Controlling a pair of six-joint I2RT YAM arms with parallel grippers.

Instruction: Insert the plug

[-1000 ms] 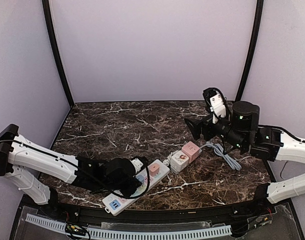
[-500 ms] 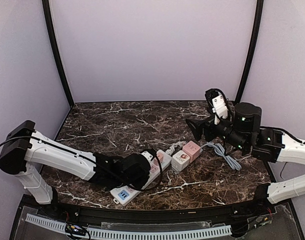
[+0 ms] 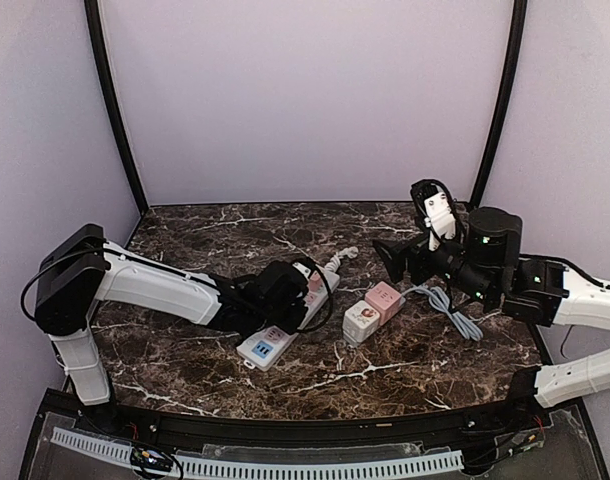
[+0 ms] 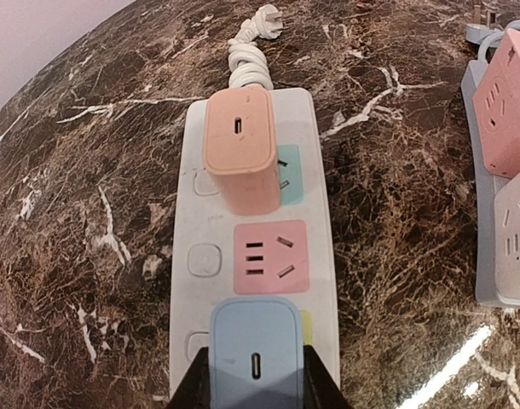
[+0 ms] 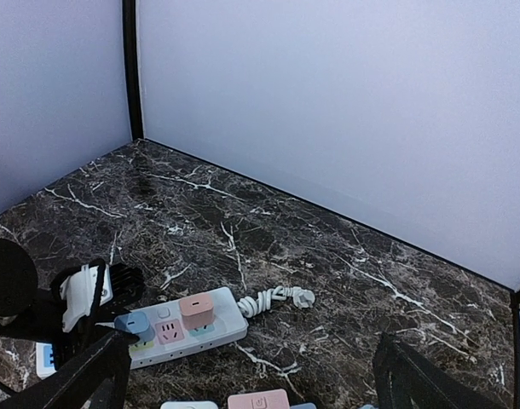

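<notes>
A white power strip [image 4: 324,196] lies on the marble table; it also shows in the top view [image 3: 251,349] and in the right wrist view [image 5: 226,328]. An orange plug [image 4: 240,149] sits in its far socket. The pink middle socket [image 4: 270,256] is free. My left gripper [image 4: 256,375] is shut on a blue plug [image 4: 256,341], which stands on the strip over the near yellow socket. How deep it sits is hidden. In the top view the left gripper [image 3: 288,292] lies over the strip. My right gripper [image 3: 393,258] hovers open and empty, apart from the strip.
A grey strip [image 4: 475,128] carrying a pink cube adapter [image 3: 383,298] and a white cube adapter [image 3: 360,320] lies right of the white strip. Its grey cable [image 3: 451,309] runs under my right arm. The white strip's coiled cord [image 4: 247,51] ends in a loose plug.
My left arm has swung back and to the right, and the white strip has moved with it from the front edge toward the table's middle and turned. The right arm has barely moved.
</notes>
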